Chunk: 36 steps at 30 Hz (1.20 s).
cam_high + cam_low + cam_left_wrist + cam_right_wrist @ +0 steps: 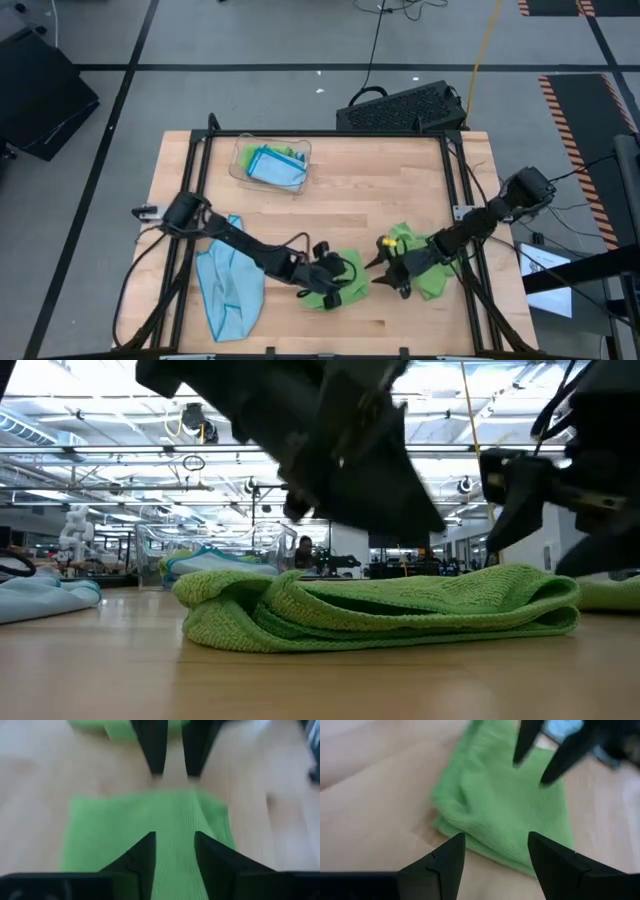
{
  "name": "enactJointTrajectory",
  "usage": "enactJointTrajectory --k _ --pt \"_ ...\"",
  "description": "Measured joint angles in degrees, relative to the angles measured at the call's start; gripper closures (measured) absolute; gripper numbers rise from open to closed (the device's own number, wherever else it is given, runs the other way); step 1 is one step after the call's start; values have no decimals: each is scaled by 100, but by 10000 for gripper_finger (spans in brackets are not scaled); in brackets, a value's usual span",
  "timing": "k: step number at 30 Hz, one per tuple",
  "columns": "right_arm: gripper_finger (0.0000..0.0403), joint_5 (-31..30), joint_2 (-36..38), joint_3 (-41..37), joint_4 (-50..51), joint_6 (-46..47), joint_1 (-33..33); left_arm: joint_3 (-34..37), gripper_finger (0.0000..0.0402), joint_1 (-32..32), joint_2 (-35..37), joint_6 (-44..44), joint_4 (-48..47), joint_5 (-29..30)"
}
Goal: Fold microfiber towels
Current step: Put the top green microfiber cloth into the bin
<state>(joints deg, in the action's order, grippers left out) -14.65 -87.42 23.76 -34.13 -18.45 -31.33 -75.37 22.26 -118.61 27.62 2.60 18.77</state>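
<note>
A lime green towel (328, 294) lies folded on the table near the front middle; in the low view it (380, 610) rests flat in several layers. My left gripper (174, 836) hovers open just above it (342, 272), its fingers clear of the cloth. My right gripper (496, 837) stands open at the towel's right side (386, 263), pointing toward the left gripper. A second green towel (428, 282) lies crumpled under the right arm. A light blue towel (230, 288) lies spread at the front left.
A clear plastic tray (240, 160) holding blue towels (275, 168) stands at the far left of the table. A black keyboard-like box (405, 108) sits beyond the far edge. Bare wood lies in the table's middle and far right.
</note>
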Motion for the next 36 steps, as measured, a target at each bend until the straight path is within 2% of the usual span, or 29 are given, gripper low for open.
enactJointTrajectory --k 3,6,10,13,19,26,36 --pt "195 -306 0 347 840 -549 -183 -219 294 29 -154 276 -475 -378" --pt "195 -333 -2 521 1321 -790 -315 -278 316 161 -153 384 -736 -374" --pt "195 -539 -2 525 1399 -1277 -427 -280 342 365 -57 135 -836 -210" --pt "195 -805 -2 528 1373 -1776 -442 -284 358 376 -48 123 -1196 123" --pt "194 -761 -43 593 1294 -2637 -272 -274 380 235 -67 503 -1874 220" --pt "178 -306 -627 1055 1680 -3205 -56 176 398 86 -59 731 -1388 84" --pt "175 -202 -1586 1767 1456 -3542 -46 728 381 52 -28 668 -510 66"
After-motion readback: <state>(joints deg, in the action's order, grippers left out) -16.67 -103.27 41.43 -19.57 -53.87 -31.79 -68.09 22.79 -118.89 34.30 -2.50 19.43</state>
